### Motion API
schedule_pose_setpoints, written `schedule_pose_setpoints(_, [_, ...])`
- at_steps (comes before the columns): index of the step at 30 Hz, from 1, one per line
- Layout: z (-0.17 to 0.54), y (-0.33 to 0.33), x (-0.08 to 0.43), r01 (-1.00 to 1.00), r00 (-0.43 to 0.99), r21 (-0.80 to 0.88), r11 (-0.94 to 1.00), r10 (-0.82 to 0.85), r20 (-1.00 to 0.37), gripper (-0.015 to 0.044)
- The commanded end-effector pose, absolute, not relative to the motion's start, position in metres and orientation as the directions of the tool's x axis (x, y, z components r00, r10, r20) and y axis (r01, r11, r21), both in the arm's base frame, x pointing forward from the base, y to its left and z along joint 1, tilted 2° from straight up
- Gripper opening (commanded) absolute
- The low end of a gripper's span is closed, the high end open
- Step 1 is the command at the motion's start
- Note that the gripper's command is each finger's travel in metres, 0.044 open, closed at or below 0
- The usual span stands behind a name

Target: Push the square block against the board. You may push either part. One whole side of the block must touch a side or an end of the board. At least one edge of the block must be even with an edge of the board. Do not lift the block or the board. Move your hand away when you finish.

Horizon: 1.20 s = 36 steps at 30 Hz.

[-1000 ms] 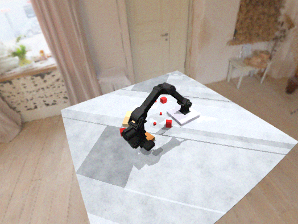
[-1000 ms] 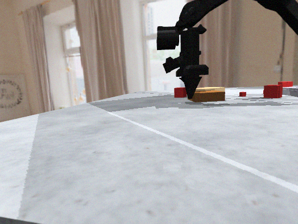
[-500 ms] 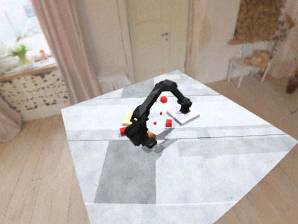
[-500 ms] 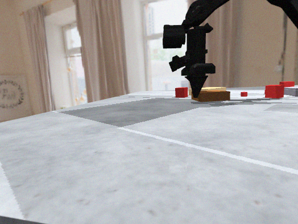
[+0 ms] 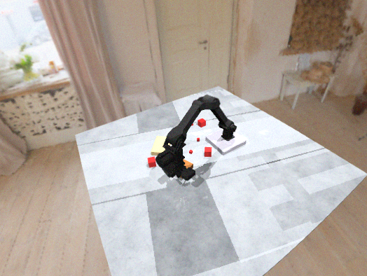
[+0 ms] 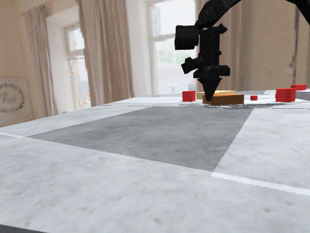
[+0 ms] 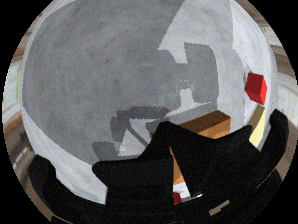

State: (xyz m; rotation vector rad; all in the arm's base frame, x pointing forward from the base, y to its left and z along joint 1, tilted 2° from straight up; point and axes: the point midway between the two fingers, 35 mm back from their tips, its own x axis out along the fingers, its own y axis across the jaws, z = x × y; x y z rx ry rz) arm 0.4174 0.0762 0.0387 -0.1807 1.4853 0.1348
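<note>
Standing clenched, end effector (image 6: 209,100) (image 7: 164,125) overlaps orange block's (image 6: 228,99) (image 7: 210,125) (image 5: 188,164) edge; yellow board (image 5: 158,145) (image 6: 228,92) (image 7: 258,131) apart.

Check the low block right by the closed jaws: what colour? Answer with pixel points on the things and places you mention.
Orange, with darker brown shading on its sides. The block (image 5: 188,164) (image 6: 229,99) (image 7: 216,126) shows best in the exterior view.

My arm arches high. My gripper (image 5: 183,179) (image 6: 209,100) (image 7: 164,125) points straight down, fingers closed, tips low.
</note>
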Motion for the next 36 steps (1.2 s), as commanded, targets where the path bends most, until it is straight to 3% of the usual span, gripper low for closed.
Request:
schedule_pose_setpoints(1, [0.033, 0.073, 0.407, -0.201, 0.061, -0.036, 0.979, -0.024, -0.998, 0.0])
schedule_pose_setpoints(36, [0.031, 0.057, 0.368, -0.201, 0.057, -0.036, 0.979, -0.025, -0.998, 0.0])
